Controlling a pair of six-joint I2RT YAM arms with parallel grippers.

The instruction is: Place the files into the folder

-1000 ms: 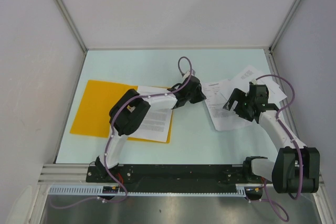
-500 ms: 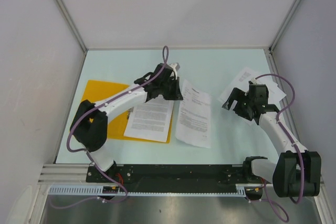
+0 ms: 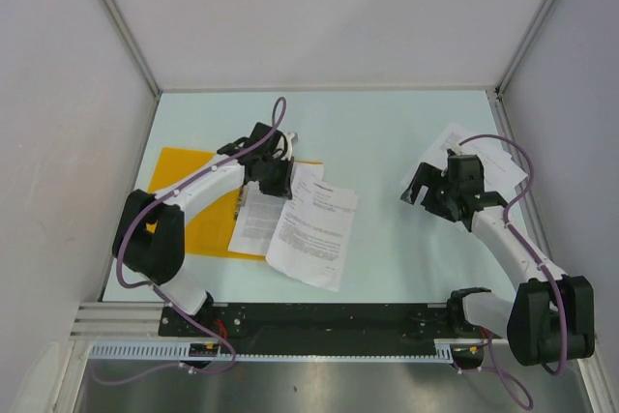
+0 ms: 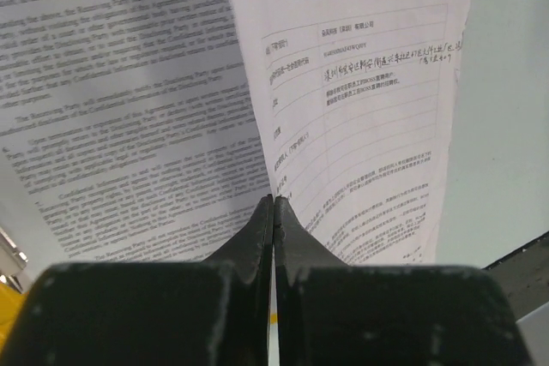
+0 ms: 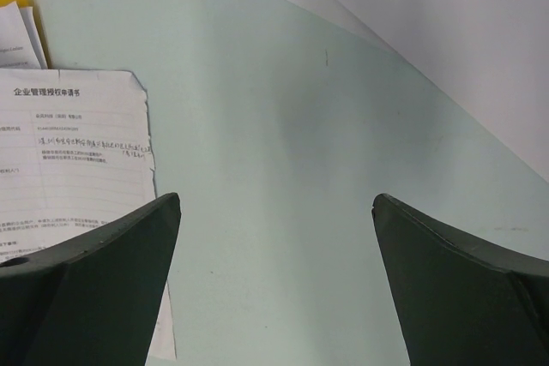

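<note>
1. While the left claw (image 4: 273, 205) is clenched tight, the edge of a form sheet (image 4: 369, 109) with Chinese print and one handwritten line runs up into the seam between its fingers, so the claw grasps that sheet by its edge
2. Ahead and to the right of this claw, the form sheet spreads out over the pale counter (image 5: 257, 126)
3. To the claw's left lies a text sheet (image 4: 129, 100) of dense paragraphs, and the form sheet overlaps its near edge
4. Further left of the claw, the orange-yellow folder (image 3: 179, 191) lies flat on the counter. The text sheet covers its right part, while the form sheet lies mostly off it
5. The right claw (image 5: 276, 212) is released, fingers spread wide with nothing between them, hanging over bare counter
6. Ahead and right of that claw lies a white sheet (image 5: 446, 49), and the form sheet lies off to its left
</note>
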